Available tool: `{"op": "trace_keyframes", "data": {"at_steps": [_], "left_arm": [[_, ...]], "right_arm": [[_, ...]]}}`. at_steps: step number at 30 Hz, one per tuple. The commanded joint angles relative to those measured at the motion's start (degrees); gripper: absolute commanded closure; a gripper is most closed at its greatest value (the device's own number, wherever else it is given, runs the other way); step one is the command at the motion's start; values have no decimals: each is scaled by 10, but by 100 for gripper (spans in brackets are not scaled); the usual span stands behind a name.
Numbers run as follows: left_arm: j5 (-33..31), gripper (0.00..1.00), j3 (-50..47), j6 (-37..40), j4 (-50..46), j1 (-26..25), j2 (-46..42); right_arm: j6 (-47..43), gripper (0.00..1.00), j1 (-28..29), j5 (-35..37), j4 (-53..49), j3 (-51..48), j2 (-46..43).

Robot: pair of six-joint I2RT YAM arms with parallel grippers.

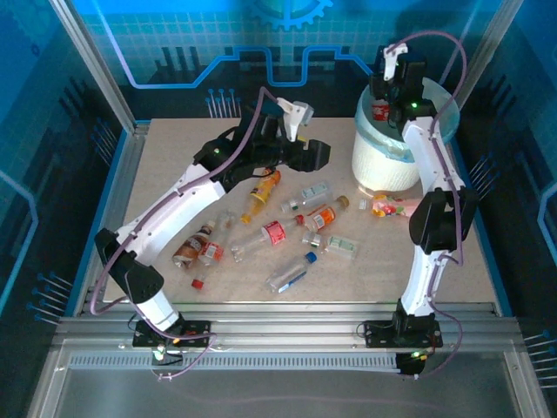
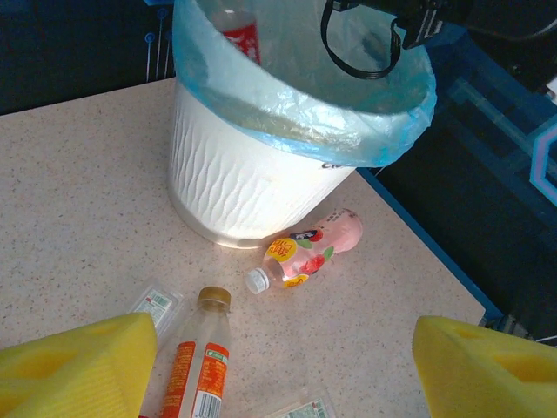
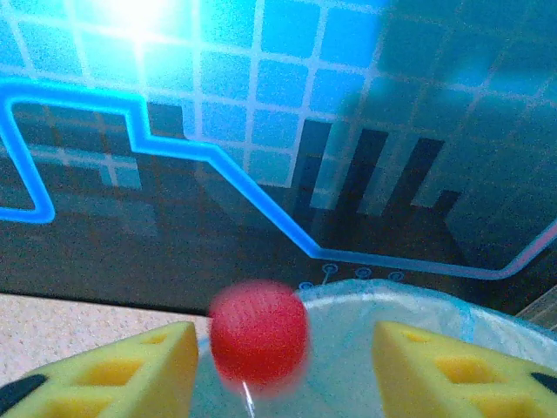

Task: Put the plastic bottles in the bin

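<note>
The bin [image 1: 383,161] stands at the back right, a white bucket with a light-blue bag. My right gripper [image 1: 388,89] hangs over its mouth, open. Between its yellow pads [image 3: 139,366] a red-capped bottle [image 3: 258,331] shows blurred, touching neither pad, with the bin's rim [image 3: 418,300] below. That red-labelled bottle [image 2: 237,33] sits inside the bag. My left gripper [image 1: 315,157] hovers open over the table's middle, nothing between its fingers [image 2: 78,366]. Below it lie the pink bottle [image 2: 309,248] beside the bin [image 2: 235,174] and an orange-labelled bottle [image 2: 196,366].
Several bottles lie across the table's middle: an orange-yellow one [image 1: 264,192], a red-labelled one [image 1: 270,233], a blue-capped one [image 1: 291,272] and a cluster at the left [image 1: 196,248]. The red cap [image 1: 198,283] near the front is on a bottle in that cluster. The table's right edge [image 2: 418,235] runs close to the bin.
</note>
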Motion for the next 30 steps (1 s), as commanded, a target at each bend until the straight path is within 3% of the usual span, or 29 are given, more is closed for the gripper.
{"op": "trace_keyframes", "data": {"at_steps": [1,12,21,25,30], "left_arm": [[12,20,21,-2,5,-4,6],[16,20,32,-24,-14,-5,0],[-6,21,20,-23,-82,-15,-49],[-7,21,-18,-31,-120,-18,-92],[-10,21,-121,-39,-132,-18,-178]], "right_arm": [[3,42,-6,0,69,-8,-59],[37,45,-21,-28,-50,49,-76],[80,48,2,-109,-154,26,-171],[83,48,52,-141,-220,-2,-238],[47,47,189,-146,-243,-123,-350]]}}
